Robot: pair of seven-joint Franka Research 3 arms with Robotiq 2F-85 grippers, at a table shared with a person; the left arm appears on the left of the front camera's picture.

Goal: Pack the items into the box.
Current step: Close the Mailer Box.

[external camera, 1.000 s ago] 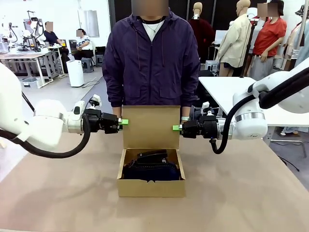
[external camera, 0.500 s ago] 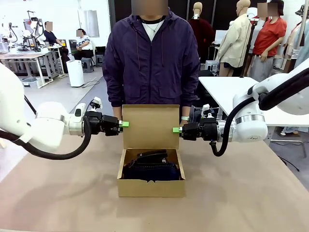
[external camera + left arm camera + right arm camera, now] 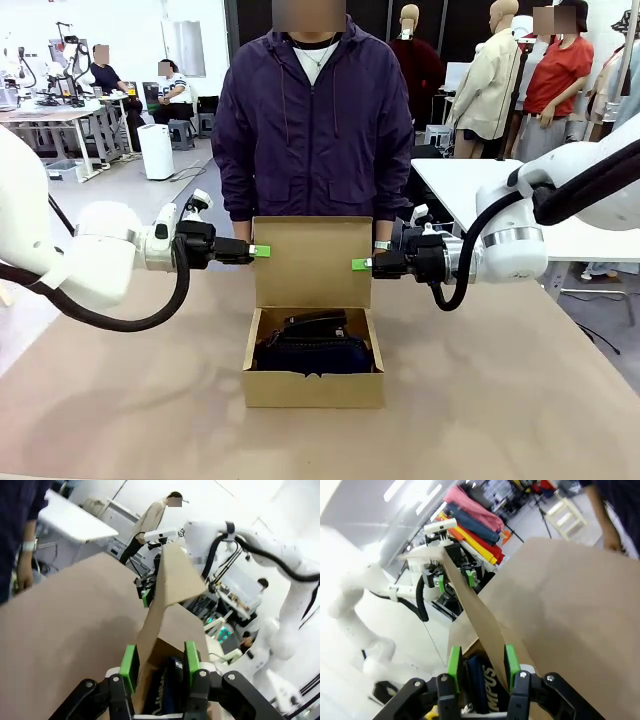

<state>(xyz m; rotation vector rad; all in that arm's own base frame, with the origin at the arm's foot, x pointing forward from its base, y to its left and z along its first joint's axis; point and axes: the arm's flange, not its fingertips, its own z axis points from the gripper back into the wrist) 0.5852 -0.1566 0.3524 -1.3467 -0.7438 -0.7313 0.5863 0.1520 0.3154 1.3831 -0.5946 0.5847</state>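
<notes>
Brown tabletop, centre frame: the box sits packed, pouch and stapler inside. Left gripper and right gripper have just edged inward, fingers apart, straddling the upright flap lid edges — closing looks next

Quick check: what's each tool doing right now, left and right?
Left tool: open, pads either side of the box lid edge, not clamped.
Right tool: open, straddling the lid's other edge.
</notes>
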